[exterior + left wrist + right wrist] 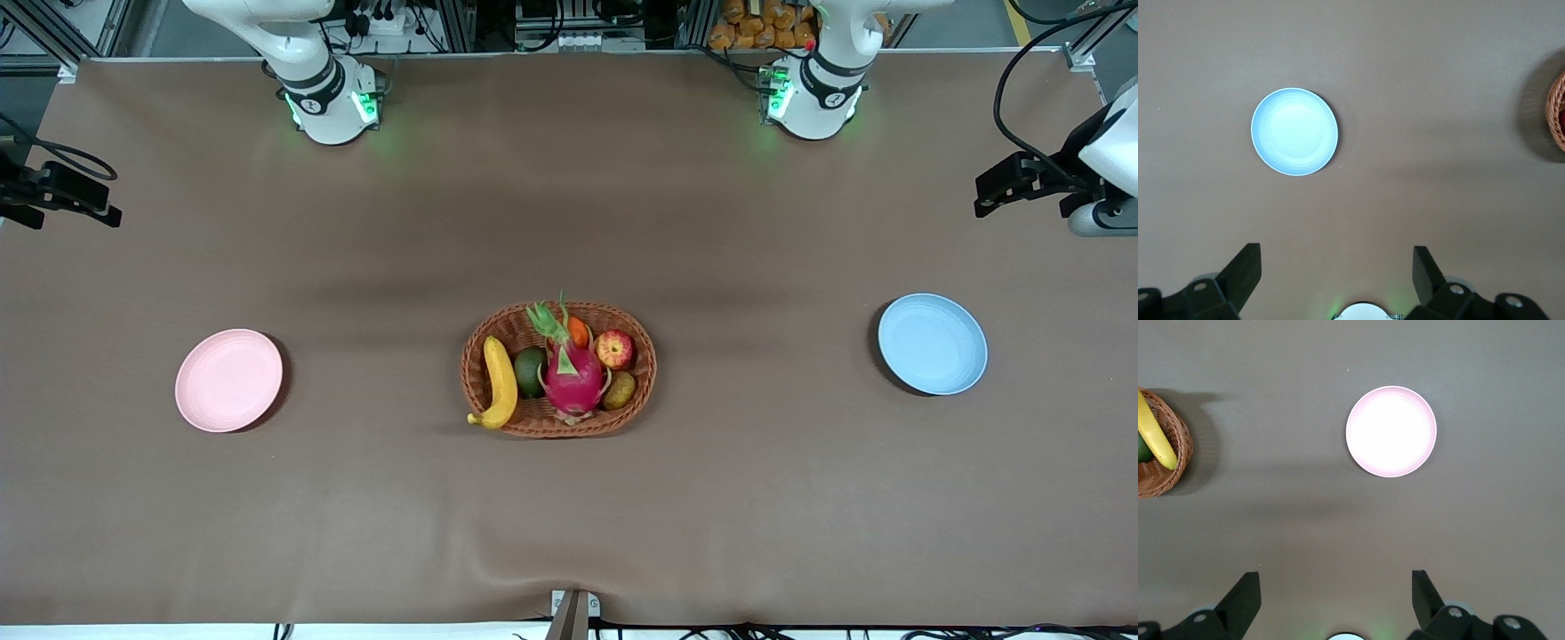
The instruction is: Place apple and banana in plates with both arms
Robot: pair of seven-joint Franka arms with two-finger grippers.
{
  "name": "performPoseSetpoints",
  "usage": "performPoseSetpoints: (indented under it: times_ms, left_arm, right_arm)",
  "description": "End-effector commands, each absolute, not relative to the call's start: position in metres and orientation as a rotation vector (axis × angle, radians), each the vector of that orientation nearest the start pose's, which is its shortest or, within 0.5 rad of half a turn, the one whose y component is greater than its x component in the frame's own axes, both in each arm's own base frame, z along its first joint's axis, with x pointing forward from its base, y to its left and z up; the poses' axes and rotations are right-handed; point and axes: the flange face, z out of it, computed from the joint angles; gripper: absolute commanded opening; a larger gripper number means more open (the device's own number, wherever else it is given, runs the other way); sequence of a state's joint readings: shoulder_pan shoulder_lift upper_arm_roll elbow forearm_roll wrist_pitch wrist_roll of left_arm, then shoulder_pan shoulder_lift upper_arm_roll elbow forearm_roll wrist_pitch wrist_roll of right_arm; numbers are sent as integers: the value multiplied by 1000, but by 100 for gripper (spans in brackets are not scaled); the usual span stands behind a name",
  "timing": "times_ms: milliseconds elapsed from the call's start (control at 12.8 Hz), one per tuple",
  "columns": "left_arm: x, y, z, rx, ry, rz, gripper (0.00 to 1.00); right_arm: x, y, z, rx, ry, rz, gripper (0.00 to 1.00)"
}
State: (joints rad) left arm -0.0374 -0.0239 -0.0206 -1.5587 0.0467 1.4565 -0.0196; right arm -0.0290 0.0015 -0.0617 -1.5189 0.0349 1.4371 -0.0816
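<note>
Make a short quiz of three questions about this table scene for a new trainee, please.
1. True or false: the banana already lies on the pink plate.
2. Which fruit in the basket lies closest to the apple? A) banana B) kiwi C) avocado
3. Fill in: the left gripper and the right gripper are both ____.

Key: 1 false, the banana is in the basket; 2 B; 3 open.
</note>
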Motion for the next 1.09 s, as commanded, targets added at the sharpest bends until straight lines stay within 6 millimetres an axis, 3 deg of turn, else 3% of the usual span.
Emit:
performPoseSetpoints:
  times_ms: [0, 234, 624, 1015]
  left_arm:
    - [533, -27, 639, -3103, 72, 103, 100]
    - [534, -29, 638, -3102, 79, 105, 100]
    - [543, -30, 619, -3118, 92, 162, 100]
    - [566, -47, 574, -3194, 146, 280, 100]
  right_arm:
    - [542, -48, 641, -3079, 20, 124, 100]
    - [543, -49, 637, -3078, 20, 133, 100]
    - [546, -47, 639, -3090, 29, 127, 100]
    - [550, -43, 639, -3080, 6, 118, 100]
